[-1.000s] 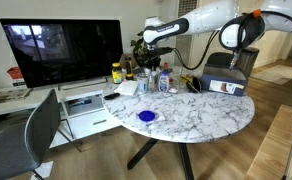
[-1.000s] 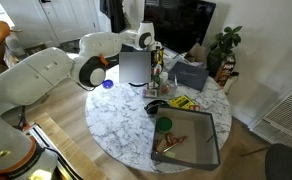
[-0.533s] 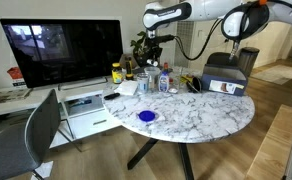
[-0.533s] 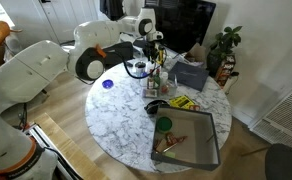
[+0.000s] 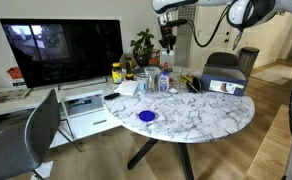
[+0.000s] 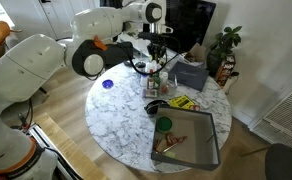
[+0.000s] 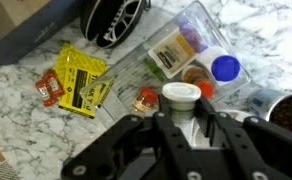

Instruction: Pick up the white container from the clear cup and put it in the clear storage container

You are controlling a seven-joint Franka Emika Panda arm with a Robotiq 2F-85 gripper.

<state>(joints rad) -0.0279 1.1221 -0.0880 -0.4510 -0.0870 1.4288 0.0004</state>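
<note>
My gripper [image 7: 183, 120] is shut on the white container [image 7: 181, 96], a small jar with a white lid, gripped by its sides between both fingers. In both exterior views the gripper [image 5: 168, 40] [image 6: 158, 46] hangs well above the cluster of bottles at the back of the marble table. The clear bin [image 7: 189, 47] lies below and beyond the jar in the wrist view, with small jars showing in it. The grey box [image 6: 212, 152] sits at the near edge of the table in an exterior view, with a few items inside.
Yellow packets [image 7: 81, 78], a red-capped item [image 7: 146, 99] and a blue-lidded jar [image 7: 225, 68] lie under the gripper. A green lid [image 6: 164, 125] and a grey box [image 6: 190, 74] are on the table. A blue disc [image 5: 146, 116], a monitor [image 5: 64, 50] and a plant [image 6: 223, 45] are nearby.
The arm has swung across and risen from the cluster of bottles, and the gripper is now high above it with the white container in its fingers.
</note>
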